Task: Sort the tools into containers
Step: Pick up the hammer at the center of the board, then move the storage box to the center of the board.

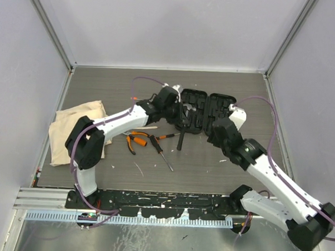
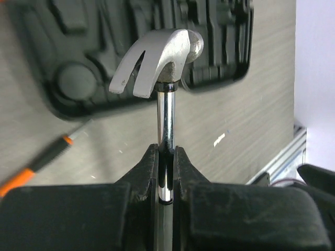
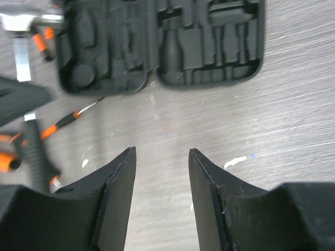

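Lying at the bench's far left: beige cloth bag, crumpled. Right of it, loose on the bench: orange-and-black pliers; black-and-orange-handled screwdriver; thin orange-tipped driver just beyond. Left hand was clamped tight on the steel shank of the hammer, its claw head poised at the near edge of the tool case. Case was black, opened flat at bench centre, its moulded slots facing up. Right hand hovered over bare bench near the case, jaws parted, gripping nothing.
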